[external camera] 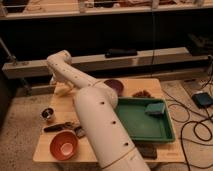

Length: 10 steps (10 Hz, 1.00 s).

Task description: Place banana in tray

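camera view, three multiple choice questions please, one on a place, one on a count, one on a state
1. Where is the orange bowl?
A) front left of the table
B) back right of the table
C) on the floor

2. How many bowls show on the table?
A) one
B) two
C) four

3. What lies in the tray?
A) a banana
B) only a green block
C) nothing

Answers:
1 A: the orange bowl sits by the front left corner.
2 B: there is the orange one, plus a purple bowl at the back.
3 B: the green block in the far right corner is all that the tray holds. The banana lies at the back left of the table, and the gripper is out of sight behind the white arm.
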Each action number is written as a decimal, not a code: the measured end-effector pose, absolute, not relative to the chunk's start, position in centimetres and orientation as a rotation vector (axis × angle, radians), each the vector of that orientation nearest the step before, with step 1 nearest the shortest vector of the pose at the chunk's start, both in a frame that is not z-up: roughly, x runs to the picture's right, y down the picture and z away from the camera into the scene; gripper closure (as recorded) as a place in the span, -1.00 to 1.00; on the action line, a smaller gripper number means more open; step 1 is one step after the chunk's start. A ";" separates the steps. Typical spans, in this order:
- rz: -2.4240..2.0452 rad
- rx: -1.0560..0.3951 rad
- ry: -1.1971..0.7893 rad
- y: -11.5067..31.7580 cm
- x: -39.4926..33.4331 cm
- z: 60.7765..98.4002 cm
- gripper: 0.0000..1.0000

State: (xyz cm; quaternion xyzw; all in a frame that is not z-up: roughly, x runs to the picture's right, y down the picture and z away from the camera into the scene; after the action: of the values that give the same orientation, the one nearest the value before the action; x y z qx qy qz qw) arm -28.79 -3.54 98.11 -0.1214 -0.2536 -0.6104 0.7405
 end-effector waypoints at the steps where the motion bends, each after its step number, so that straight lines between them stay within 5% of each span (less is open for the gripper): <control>1: -1.328 -0.271 -0.560 -3.5 -28.3 98.5 -0.60; 10: -1.330 -0.259 -0.591 -3.2 -28.0 98.3 -0.60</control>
State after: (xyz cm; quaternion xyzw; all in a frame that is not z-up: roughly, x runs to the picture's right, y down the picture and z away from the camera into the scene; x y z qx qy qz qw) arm -28.03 -3.23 98.31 -0.1181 -0.2695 -0.6060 0.7390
